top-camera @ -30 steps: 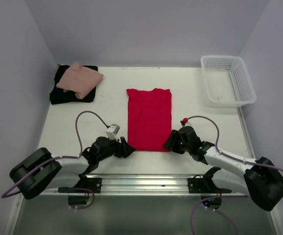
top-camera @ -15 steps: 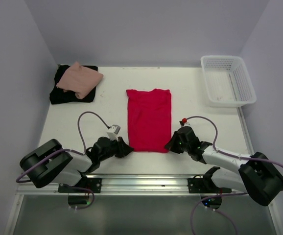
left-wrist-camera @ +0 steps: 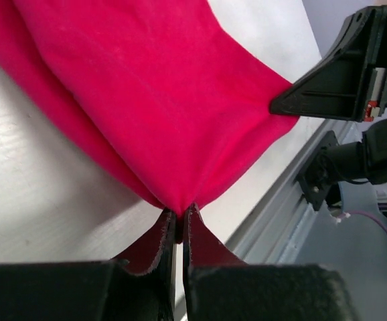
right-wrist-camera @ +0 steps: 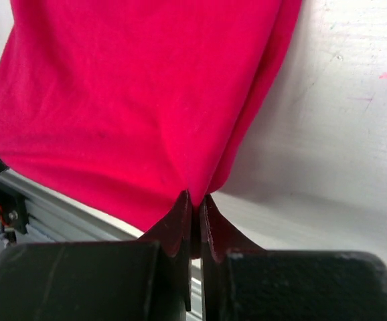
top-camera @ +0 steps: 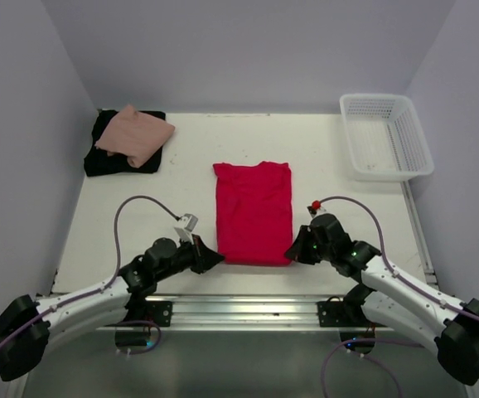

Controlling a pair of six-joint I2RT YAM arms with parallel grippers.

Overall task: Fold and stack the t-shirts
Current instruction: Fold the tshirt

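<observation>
At lower centre, the left gripper (top-camera: 216, 258) and right gripper (top-camera: 292, 251) thinly clamp the bottom corners of the red t-shirt (top-camera: 254, 211); an uneven lift could pull one free.

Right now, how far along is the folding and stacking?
Done: the salmon-pink shirt lies folded on the black shirt at the far left. In hand: the red shirt, narrowed to a long strip, with the left gripper and right gripper each shut on a near corner. Left: fold it end to end and add it to the pile.
</observation>
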